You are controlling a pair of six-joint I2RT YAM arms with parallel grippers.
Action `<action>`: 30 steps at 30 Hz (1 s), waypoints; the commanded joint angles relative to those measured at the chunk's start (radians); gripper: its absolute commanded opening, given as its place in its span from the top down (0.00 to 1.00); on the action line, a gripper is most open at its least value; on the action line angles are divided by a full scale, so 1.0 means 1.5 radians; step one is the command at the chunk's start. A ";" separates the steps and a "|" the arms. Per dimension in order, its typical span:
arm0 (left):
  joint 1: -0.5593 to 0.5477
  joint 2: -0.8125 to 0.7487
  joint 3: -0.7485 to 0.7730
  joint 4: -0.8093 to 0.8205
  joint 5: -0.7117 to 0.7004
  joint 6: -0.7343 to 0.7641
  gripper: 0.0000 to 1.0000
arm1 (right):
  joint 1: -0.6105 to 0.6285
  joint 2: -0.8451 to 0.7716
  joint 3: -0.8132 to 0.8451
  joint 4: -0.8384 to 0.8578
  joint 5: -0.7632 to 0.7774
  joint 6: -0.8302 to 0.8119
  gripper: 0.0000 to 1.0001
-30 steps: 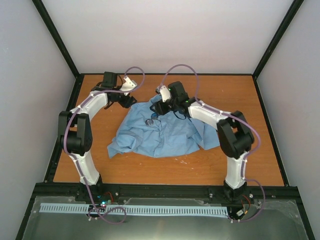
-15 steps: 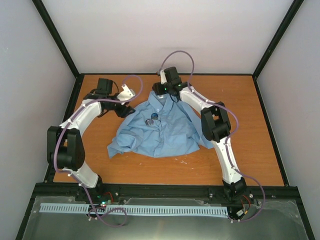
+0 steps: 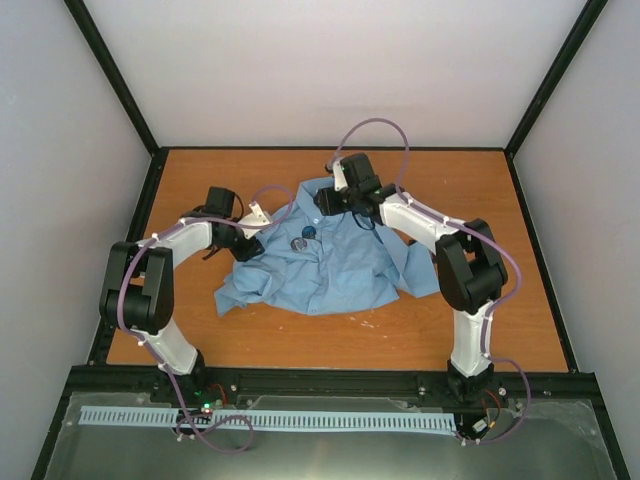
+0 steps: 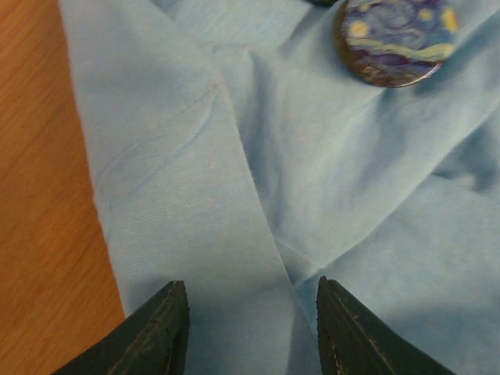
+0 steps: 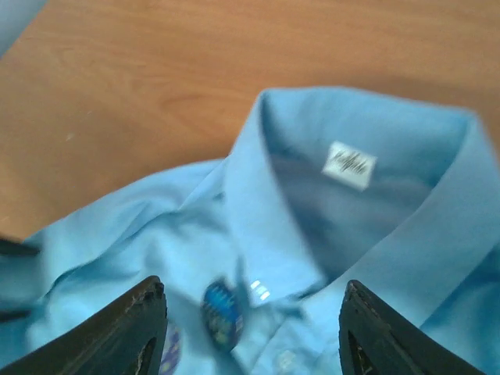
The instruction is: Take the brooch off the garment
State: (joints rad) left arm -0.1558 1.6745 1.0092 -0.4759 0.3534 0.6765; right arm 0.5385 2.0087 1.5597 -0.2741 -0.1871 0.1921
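A brown wooden table (image 3: 500, 300) is covered at its middle by the garment (image 3: 345, 270), a light blue shirt laid out crumpled with its collar (image 5: 367, 258) turned toward the far edge. The shirt is flanked by the left arm (image 3: 175, 240), bent in from the left side, and the right arm (image 3: 430, 225), extended to the collar. The left gripper (image 4: 250, 328) is held open at the shirt's left edge, with a fold of fabric seen between its fingers; contact cannot be told. The right gripper (image 5: 254, 336) is spread wide above the collar, and nothing is held in it. The brooch (image 4: 396, 41), a round disc painted with dark blue and yellow swirls, is fixed on the shirt front below the collar, between the two grippers. A second dark disc (image 5: 223, 312) is set just beside it.
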 commanded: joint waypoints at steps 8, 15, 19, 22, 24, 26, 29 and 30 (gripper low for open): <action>0.018 -0.049 -0.040 0.079 -0.019 -0.002 0.49 | 0.026 0.063 -0.042 0.021 -0.118 0.083 0.45; 0.018 -0.078 -0.003 0.061 0.004 0.006 0.38 | 0.035 0.137 0.030 -0.012 -0.141 0.081 0.49; 0.018 -0.087 0.024 0.044 0.025 0.009 0.38 | 0.035 0.156 0.046 -0.019 -0.142 0.087 0.54; 0.018 -0.095 0.040 0.040 0.033 0.009 0.37 | 0.035 0.163 0.051 -0.014 -0.160 0.098 0.65; 0.018 -0.099 0.051 0.036 0.032 0.009 0.37 | 0.033 0.166 0.055 -0.009 -0.180 0.111 0.76; 0.018 -0.103 0.062 0.031 0.032 0.014 0.37 | 0.033 0.171 0.067 -0.021 -0.197 0.119 0.85; 0.018 -0.111 0.077 0.023 0.036 0.025 0.36 | 0.033 0.171 0.081 -0.050 -0.193 0.112 0.85; 0.018 -0.115 0.082 0.020 0.038 0.028 0.36 | 0.033 0.167 0.082 -0.056 -0.186 0.105 0.83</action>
State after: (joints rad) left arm -0.1345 1.5398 1.0721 -0.4198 0.3767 0.6827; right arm 0.5835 2.2539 1.6505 -0.3111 -0.4515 0.3550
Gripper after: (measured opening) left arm 0.635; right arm 0.147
